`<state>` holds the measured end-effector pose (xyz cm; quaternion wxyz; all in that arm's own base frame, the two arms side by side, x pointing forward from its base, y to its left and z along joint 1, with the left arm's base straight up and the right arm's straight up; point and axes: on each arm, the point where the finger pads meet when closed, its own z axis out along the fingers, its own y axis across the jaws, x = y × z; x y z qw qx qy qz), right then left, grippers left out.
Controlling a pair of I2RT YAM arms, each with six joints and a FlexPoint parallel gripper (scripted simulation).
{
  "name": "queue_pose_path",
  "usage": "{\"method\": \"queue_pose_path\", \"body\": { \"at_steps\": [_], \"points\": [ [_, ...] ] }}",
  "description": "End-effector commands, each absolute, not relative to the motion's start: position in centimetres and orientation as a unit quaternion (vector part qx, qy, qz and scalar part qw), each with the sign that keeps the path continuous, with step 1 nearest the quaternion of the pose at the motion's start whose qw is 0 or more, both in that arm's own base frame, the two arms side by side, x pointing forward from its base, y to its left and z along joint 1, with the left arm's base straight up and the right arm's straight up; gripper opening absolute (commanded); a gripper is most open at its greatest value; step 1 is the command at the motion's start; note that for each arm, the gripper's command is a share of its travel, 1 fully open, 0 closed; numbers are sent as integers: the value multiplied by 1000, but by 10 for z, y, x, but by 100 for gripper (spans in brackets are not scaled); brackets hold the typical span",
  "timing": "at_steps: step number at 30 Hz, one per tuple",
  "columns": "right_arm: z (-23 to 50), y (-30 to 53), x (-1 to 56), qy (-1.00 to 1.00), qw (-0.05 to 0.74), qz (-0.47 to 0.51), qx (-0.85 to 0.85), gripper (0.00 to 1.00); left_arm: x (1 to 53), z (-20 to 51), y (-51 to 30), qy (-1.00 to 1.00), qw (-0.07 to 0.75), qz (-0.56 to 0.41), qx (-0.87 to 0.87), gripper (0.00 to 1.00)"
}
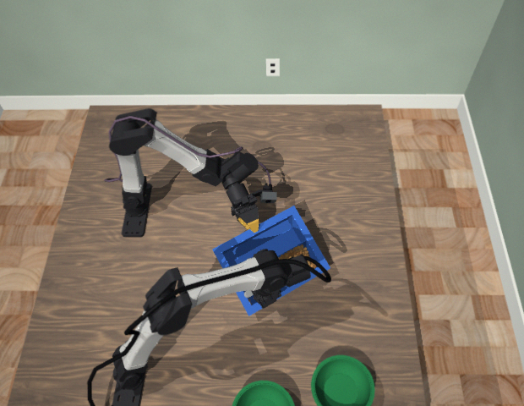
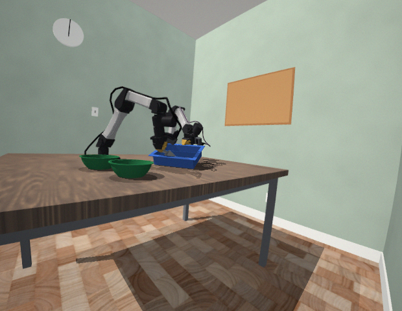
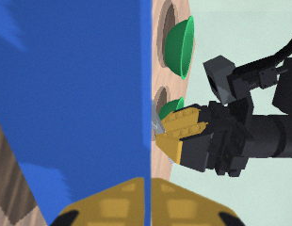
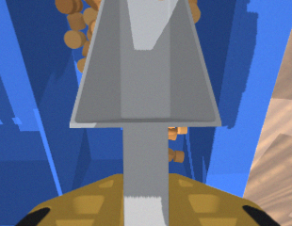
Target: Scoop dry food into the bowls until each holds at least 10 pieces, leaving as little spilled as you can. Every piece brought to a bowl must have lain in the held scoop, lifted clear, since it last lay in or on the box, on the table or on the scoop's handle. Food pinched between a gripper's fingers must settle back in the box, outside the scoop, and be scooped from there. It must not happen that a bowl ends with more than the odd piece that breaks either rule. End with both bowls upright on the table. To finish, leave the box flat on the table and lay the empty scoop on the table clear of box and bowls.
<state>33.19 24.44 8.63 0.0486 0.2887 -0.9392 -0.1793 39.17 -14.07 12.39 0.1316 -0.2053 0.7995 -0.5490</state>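
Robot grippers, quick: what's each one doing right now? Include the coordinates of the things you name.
Left gripper (image 1: 254, 228) (image 2: 185, 142) (image 3: 148, 181): closed on the blue box's (image 1: 312, 238) (image 2: 176, 162) (image 3: 80, 94) (image 4: 245, 141) rim.
Right gripper (image 1: 264, 299) (image 2: 163, 148) (image 3: 158, 134) (image 4: 146, 184): closed, holding the scoop (image 1: 248, 294) (image 2: 169, 153) (image 3: 156, 123) (image 4: 146, 85) by its handle.

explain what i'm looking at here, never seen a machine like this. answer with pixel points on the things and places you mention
You see two robot arms on a wooden table (image 1: 362, 174) (image 2: 77, 190) (image 4: 278, 141). The top picture looks down, the exterior one looks from beside the table, and the wrist pictures come from a camera on each arm.

A blue box (image 1: 314, 249) (image 2: 174, 162) (image 3: 71, 94) (image 4: 247, 113) holds brown food pieces (image 1: 297, 252) (image 4: 73, 40). Two bowls stand nearby: a nearer green bowl (image 1: 343, 386) (image 2: 130, 168) (image 3: 177, 52) in the exterior view, and a farther green bowl (image 1: 263, 395) (image 2: 98, 162) (image 3: 172, 110).

The right end effector (image 2: 165, 146) (image 3: 154, 135) (image 4: 146, 182) grips a grey scoop (image 2: 169, 153) (image 3: 156, 123) (image 4: 146, 89) by its handle. The left end effector (image 1: 255, 230) (image 2: 185, 142) (image 3: 148, 185) appears to pinch the box's rim.
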Motion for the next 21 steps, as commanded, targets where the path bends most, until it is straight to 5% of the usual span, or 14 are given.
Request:
{"method": "queue_pose_path", "body": {
  "at_steps": [1,21],
  "points": [
    [93,257,342,-940,-1,-185,289,0,387,121,-145,800,133,-553,-190,0],
    [83,268,351,-938,-32,-196,283,0,387,121,-145,800,133,-553,-190,0]
  ]
}}
